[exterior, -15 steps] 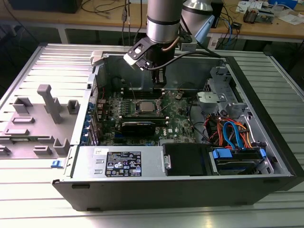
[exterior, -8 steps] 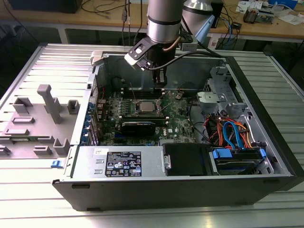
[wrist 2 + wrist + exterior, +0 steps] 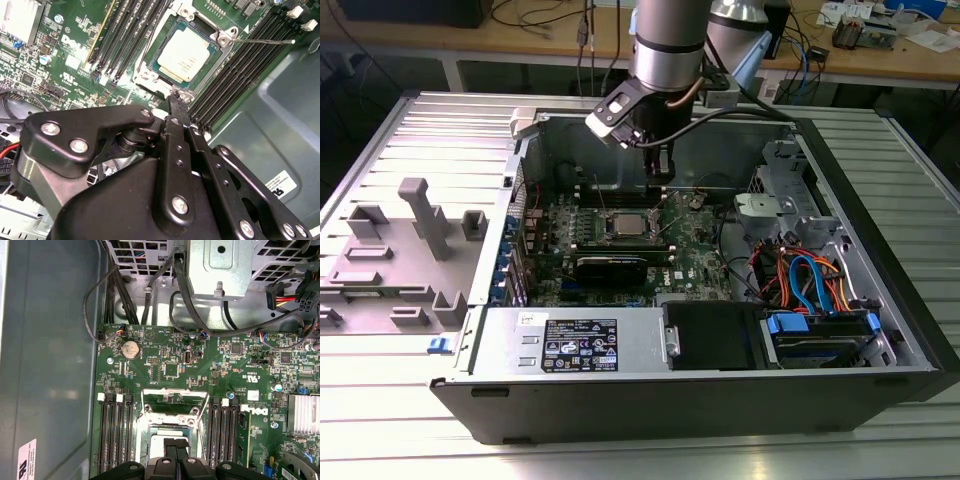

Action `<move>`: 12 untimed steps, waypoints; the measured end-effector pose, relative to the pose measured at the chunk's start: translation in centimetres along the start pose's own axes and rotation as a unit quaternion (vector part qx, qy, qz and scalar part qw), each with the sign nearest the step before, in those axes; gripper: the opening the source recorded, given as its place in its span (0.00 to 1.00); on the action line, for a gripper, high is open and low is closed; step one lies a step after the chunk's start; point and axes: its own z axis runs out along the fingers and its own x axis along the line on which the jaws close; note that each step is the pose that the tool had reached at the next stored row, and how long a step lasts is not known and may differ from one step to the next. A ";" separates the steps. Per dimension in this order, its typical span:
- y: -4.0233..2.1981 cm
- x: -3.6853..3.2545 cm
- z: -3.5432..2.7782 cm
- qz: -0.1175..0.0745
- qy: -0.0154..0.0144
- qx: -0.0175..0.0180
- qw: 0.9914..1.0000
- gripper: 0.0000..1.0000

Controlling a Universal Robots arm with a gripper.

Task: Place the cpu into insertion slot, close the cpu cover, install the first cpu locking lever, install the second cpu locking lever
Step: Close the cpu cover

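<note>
The cpu point(image 3: 184, 54) is lying flat in the insertion slot point(image 3: 151, 61), square to its rim, near the middle of the green board point(image 3: 695, 250) inside the open case point(image 3: 880, 395). It is looking light, thin and stiff. Its smooth metal top is likely offering little friction and its underside is probably fragile, so the safest hold would be on two opposite edges, with no downward force.

The cpu cover point(image 3: 202, 407) appears to be standing swung up off the slot, with board parts showing through its window in the first wrist view. It is judged to be a stiff hinged plate, best pushed at its free edge. One thin lever point(image 3: 265, 41) is sticking out free beside a corner of the slot.

The gripper point(image 3: 660, 178) is hanging over the board with its fingers pressed together and nothing between them. In the second wrist view its tips are sitting just beside the slot's edge, apart from the chip. In the exterior view the cpu is lying near it, at about 7 o'clock. The case is resting on the table point(image 3: 380, 440).
</note>
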 end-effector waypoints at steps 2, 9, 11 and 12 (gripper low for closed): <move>0.10 -0.01 0.00 0.000 0.000 0.000 1.000 0.11; 0.39 -0.02 0.00 0.000 0.000 0.000 1.000 0.11; 0.48 -0.03 0.00 0.000 0.000 0.000 1.000 0.11; 0.52 -0.03 0.00 0.000 0.000 0.000 1.000 0.11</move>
